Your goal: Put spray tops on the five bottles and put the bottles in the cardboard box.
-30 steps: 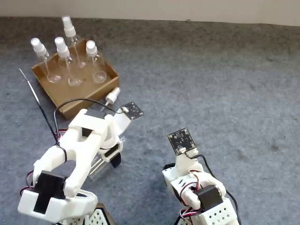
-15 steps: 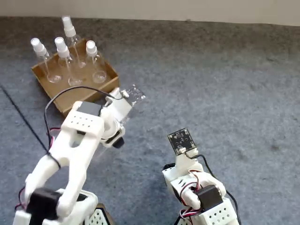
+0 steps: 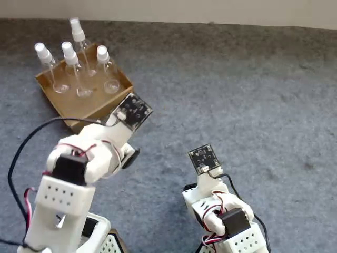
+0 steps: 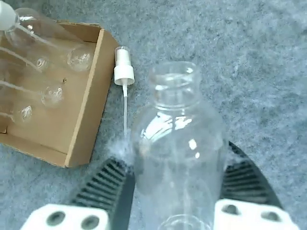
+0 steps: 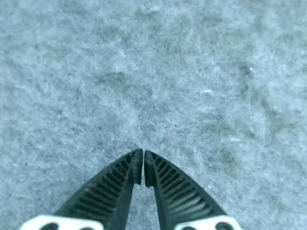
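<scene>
My left gripper is shut on a clear bottle that has no top, its open neck pointing away from the wrist. A loose white spray top with its thin tube lies on the carpet just past the bottle, beside the cardboard box. In the high view the left arm reaches toward the cardboard box, which holds several capped bottles standing upright. My right gripper is shut on nothing, low over bare carpet, with the right arm folded near the table's front.
Grey carpet covers the table, with open room to the right of the box. A black cable loops at the left arm's base.
The left arm lifted the bottle off the carpet and swung its wrist toward the box, now covering the loose spray top in the high view. The right arm stayed still.
</scene>
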